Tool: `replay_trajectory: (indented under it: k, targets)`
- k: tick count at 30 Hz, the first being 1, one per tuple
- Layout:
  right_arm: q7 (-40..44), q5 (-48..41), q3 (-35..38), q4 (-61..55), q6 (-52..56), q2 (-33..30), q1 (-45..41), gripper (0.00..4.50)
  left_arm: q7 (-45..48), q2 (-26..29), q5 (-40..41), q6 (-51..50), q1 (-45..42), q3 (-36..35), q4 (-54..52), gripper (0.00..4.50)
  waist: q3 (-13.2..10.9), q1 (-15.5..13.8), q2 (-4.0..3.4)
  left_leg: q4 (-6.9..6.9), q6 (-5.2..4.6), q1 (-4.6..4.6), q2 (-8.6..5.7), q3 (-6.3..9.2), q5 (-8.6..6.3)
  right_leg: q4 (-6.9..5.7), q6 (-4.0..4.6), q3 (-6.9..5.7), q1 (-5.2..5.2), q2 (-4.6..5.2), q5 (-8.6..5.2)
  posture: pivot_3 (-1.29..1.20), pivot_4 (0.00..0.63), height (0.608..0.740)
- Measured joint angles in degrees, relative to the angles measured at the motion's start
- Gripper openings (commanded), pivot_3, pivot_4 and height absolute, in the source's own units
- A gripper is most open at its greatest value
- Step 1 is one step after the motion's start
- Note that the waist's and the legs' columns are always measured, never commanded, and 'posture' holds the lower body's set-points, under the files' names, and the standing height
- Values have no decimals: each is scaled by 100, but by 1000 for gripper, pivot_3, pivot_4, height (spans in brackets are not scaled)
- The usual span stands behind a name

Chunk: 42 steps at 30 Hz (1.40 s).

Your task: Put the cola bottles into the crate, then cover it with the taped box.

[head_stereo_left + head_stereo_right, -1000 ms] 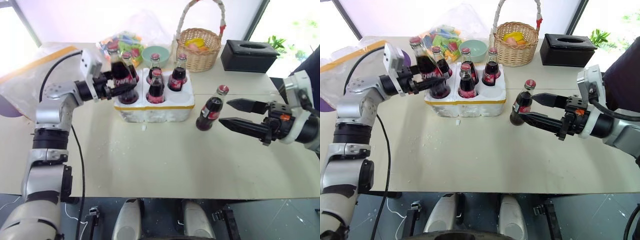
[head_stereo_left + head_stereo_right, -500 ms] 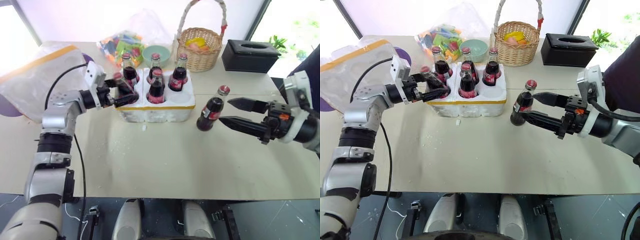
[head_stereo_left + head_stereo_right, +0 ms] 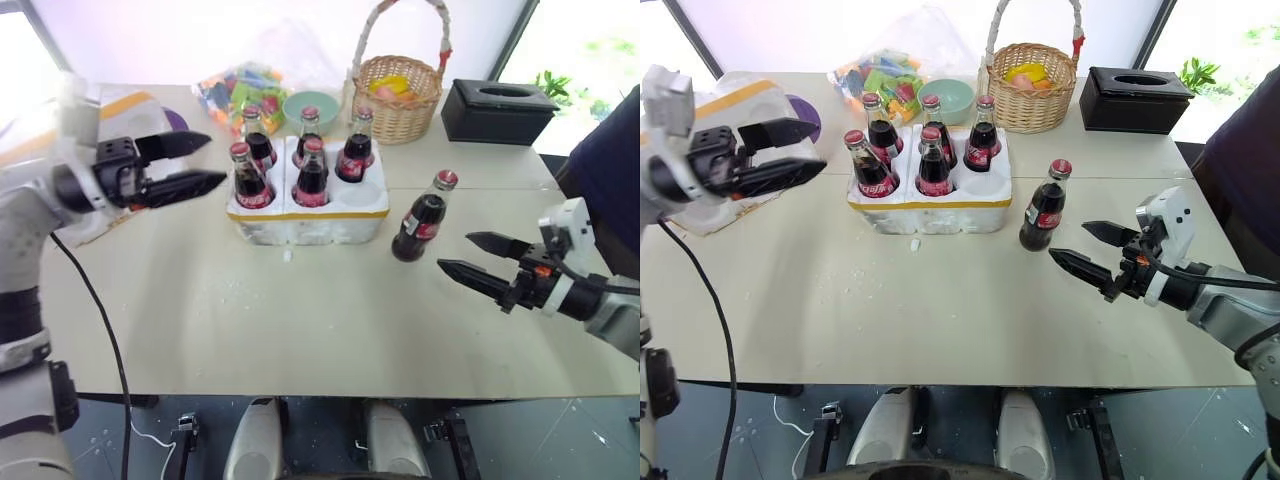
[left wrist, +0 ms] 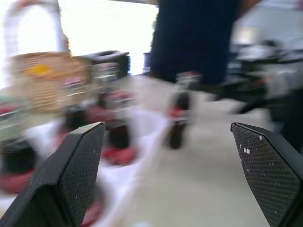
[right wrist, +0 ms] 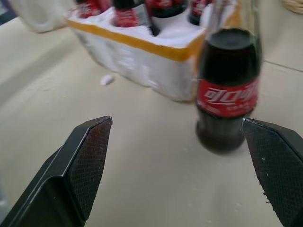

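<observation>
Five cola bottles (image 3: pixel 925 160) in crate (image 3: pixel 930 205); sixth bottle (image 3: pixel 1043 206) on bench (image 3: pixel 940 310). Both claws, left (image 3: pixel 780 152) and right (image 3: pixel 1088 248), released, empty. Taped box (image 3: pixel 715 150) not yet on.

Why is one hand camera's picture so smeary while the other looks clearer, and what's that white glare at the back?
Left wrist view: everything past the left gripper is streaked, including the wicker basket. Right wrist view: the lone cola bottle is fairly crisp; the crate behind is softer. Head views: windows behind the table are washed out white.
</observation>
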<state>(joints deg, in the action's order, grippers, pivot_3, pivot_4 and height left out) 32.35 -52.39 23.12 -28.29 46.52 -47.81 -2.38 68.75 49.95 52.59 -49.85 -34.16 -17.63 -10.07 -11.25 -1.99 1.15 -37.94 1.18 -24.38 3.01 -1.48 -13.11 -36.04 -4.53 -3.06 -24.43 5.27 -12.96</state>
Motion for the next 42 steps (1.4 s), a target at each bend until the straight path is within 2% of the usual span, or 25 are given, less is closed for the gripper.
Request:
replay_trajectory:
  k: [3, 8, 17, 20, 22, 28, 30, 33, 37, 42]
  targets:
    - [-211, 409, -360, 399, -206, 377, -328, 4500, -136, -196, 85, -72, 376, 346, -592, 4426, 0, -5, -1, -2, 1, 0, 0, 1, 1, -2, 4, 0, -1, -2, 2, 0, 150, 740]
    - [-199, 959, -919, 962, -547, 711, -817, 4500, -518, -595, -213, 171, 447, 819, -691, 4426, -1, -8, 0, -1, 0, -5, 0, 1, 1, -3, 4, 1, -6, -8, 2, 0, 150, 740]
    - [8, 1807, -1606, 2293, -1091, 1354, -1830, 4500, -649, -730, -435, 426, 403, 1009, -652, 4426, -1, 31, -1, 2, 0, -6, 2, 2, 2, -3, 4, 4, -8, -13, 3, 0, 150, 740]
    - [93, 2005, -1685, 2705, -1270, 1522, -2013, 3689, -661, -727, -465, 440, 403, 1012, -624, 4500, -1, 40, -2, 2, 0, -6, 2, 4, 2, -4, 3, 4, -8, -13, 3, 0, 150, 740]
    - [155, 2029, -1678, 2740, -1318, 1525, -2023, 2832, -696, -724, -469, 442, 404, 1009, -613, 4500, -2, 38, -2, 3, 0, -8, 2, 3, 2, -3, 2, 4, -8, -13, 2, 0, 150, 740]
    - [548, 1493, -1327, 2238, -811, 1245, -2084, 2846, -925, -522, -437, 426, 567, 618, -594, 4500, -18, 122, -26, 6, 0, -12, 2, 4, 2, -5, -1, 3, -16, -13, 4, 0, 150, 740]
    - [593, 1206, -1151, 2061, -619, 1119, -2484, 2846, -1004, -479, -428, 424, 648, 440, -582, 4500, -27, 173, -41, 6, 0, -10, 3, 0, 2, -7, 0, 8, -19, -13, 5, 0, 150, 740]
    - [531, 872, -1058, 1995, -400, 1120, -3545, 2846, -1102, -463, -398, 425, 753, 285, -590, 4500, -29, 264, -43, 8, -1, -7, 6, 3, 2, -12, 1, 9, -22, -20, 5, 0, 150, 740]
    - [497, 935, -1339, 2136, -396, 1481, -4563, 2846, -1184, -463, -383, 440, 779, 269, -598, 4500, -25, 269, -38, 26, 0, -3, 11, 5, 2, -11, -16, 7, -23, -26, 14, 0, 150, 740]
    - [436, 1618, -2127, 3112, -616, 2123, -4743, 2846, -1259, -517, -383, 539, 766, 286, -607, 4500, -27, 239, -38, 27, 1, -15, 8, 3, 3, -8, -20, 8, -30, -22, 16, 0, 150, 740]
